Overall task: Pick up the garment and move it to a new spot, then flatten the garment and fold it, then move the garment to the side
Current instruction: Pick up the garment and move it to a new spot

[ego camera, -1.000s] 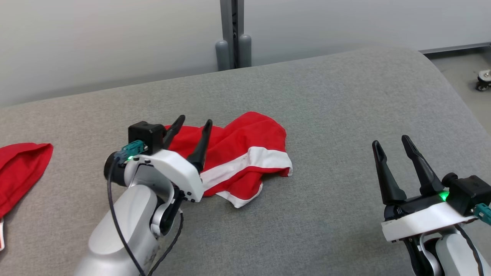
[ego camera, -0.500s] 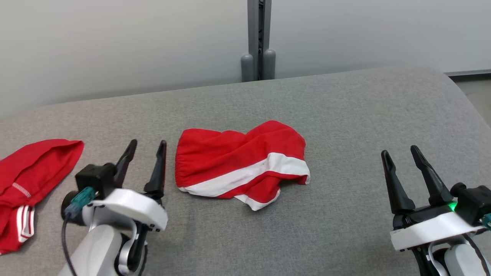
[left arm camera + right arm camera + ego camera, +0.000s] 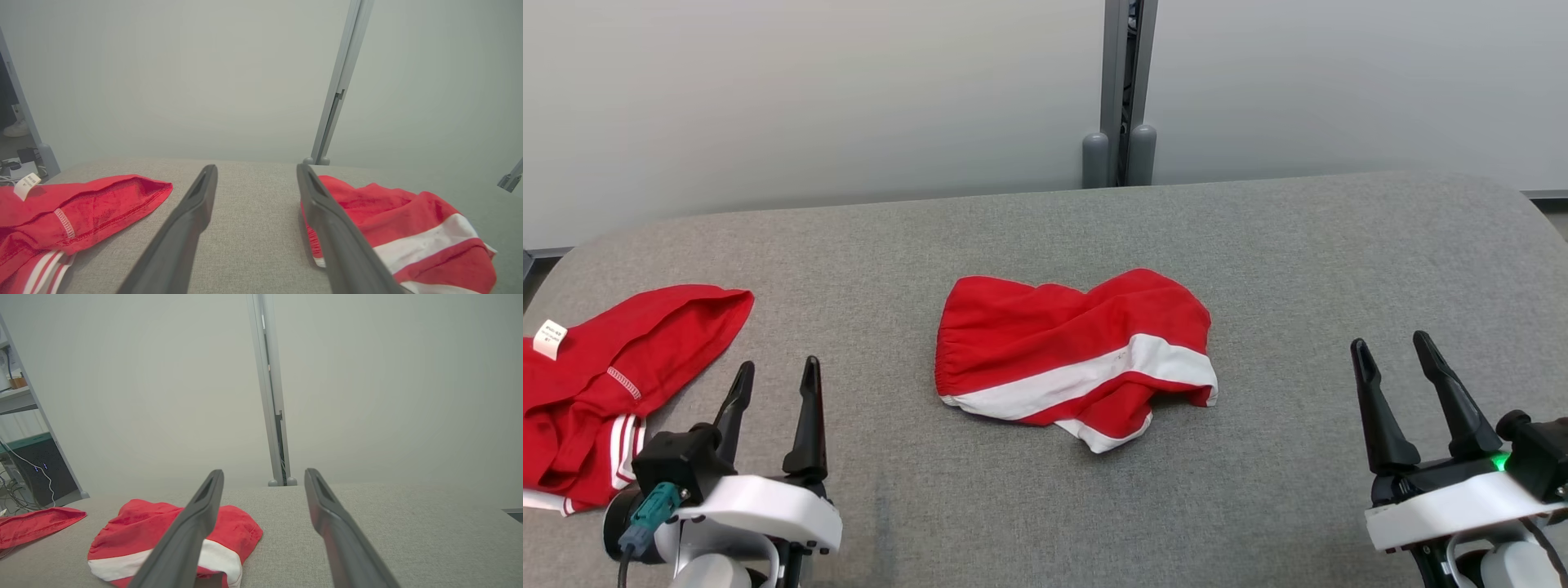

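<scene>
The garment (image 3: 1070, 351), red with a broad white stripe, lies crumpled in the middle of the grey padded table (image 3: 1045, 229). No gripper touches it. My left gripper (image 3: 778, 365) stands open at the lower left, well to the left of the garment and nearer to me. In the left wrist view its open fingers (image 3: 256, 167) frame bare table, with the garment (image 3: 408, 220) just right of the right finger. My right gripper (image 3: 1389, 341) is open at the lower right, with nothing between its fingers. In its wrist view (image 3: 264, 471) the garment (image 3: 135, 531) lies to the left.
A second red garment (image 3: 621, 367) with thin white stripes and a white label lies at the table's left end, close to my left gripper. A grey post (image 3: 1123, 90) stands against the pale wall behind. The table's far right corner (image 3: 1535, 212) is rounded.
My left gripper, still open, has drawn back from over the garment's left part to the lower left. The head camera has turned, so the whole picture shifted. The right arm barely moved.
</scene>
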